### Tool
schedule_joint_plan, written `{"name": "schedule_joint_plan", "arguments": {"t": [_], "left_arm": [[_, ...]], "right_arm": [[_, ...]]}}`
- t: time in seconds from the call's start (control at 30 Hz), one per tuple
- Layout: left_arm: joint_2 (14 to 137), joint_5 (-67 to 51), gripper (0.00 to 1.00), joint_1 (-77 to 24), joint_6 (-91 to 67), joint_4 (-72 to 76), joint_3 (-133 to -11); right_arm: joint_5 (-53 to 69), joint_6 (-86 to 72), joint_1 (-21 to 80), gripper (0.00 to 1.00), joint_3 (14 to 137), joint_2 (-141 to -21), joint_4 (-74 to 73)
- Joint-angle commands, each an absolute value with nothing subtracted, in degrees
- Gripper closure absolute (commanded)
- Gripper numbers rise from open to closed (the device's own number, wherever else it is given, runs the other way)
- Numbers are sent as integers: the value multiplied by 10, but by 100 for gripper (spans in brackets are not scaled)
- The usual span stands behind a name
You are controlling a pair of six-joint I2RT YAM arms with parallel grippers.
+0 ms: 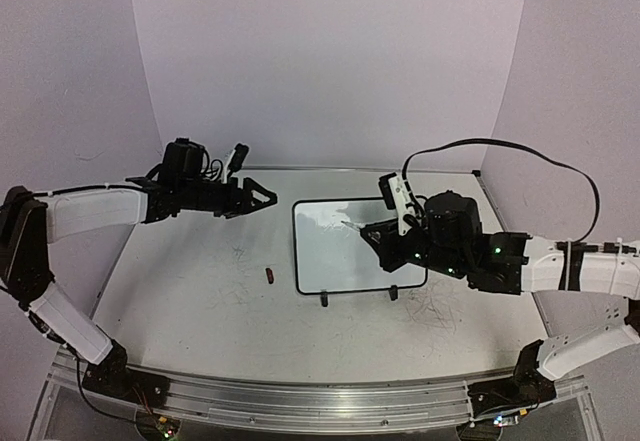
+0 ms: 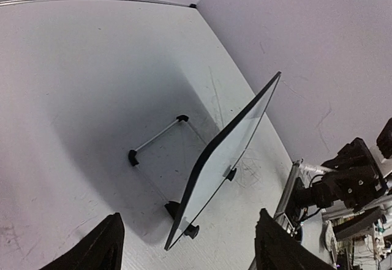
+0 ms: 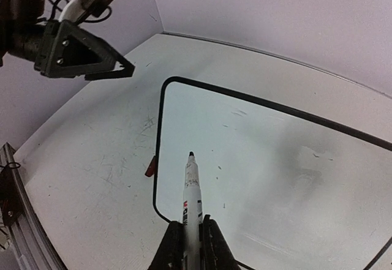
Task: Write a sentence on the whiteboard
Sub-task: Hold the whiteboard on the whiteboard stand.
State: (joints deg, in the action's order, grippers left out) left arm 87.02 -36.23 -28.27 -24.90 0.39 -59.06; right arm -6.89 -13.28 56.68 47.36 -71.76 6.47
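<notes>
The whiteboard [image 1: 330, 261], white with a thin black rim and small black feet, stands propped at mid table. No dark sentence shows on it, only small specks and faint smears. My right gripper [image 1: 373, 233] is shut on a white marker [image 3: 192, 184], uncapped, with its black tip pointing over the left part of the board [image 3: 275, 153]. I cannot tell whether the tip touches. My left gripper [image 1: 262, 197] is open and empty, in the air left of the board. Its wrist view shows the board edge-on [image 2: 229, 157] between the two fingers [image 2: 104, 245].
A small red marker cap [image 1: 268, 276] lies on the tabletop just left of the board's near left corner, and also shows in the right wrist view [image 3: 150, 166]. The tabletop carries faint grey scribbles. Pale walls close in the back and sides.
</notes>
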Motion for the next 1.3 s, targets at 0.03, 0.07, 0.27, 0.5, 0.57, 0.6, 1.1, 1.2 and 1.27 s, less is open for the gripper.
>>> {"name": "schedule_joint_plan", "arguments": {"t": [0.03,0.07,0.27,0.5,0.57,0.6,1.1,1.2,1.27], "left_arm": [[957,-463,33,-269,-238,28,-681],[967,-468,34,-268,-240,28,-693],[1006,-515,34,-268,-230,30,-723],[1010,-579,39,-277,-235,85,-684],[1010,-577,43,-281,-232,87,-680],[1011,-573,45,-284,-231,88,-679],[1053,-560,67,-299,-227,88,-684],[1050,-556,64,-299,-223,87,-681],[1054,-550,61,-299,-225,86,-682]], "right_arm": [[-89,-115,584,100,520,-752,91],[-97,-116,585,100,521,-754,91],[-136,-100,585,100,510,-761,104],[-107,-79,588,100,538,-806,127],[-106,-76,588,100,554,-827,128],[-108,-75,588,100,562,-838,128],[-111,-75,596,100,602,-906,161],[-114,-73,596,100,597,-899,166],[-113,-71,597,100,593,-895,167]]}}
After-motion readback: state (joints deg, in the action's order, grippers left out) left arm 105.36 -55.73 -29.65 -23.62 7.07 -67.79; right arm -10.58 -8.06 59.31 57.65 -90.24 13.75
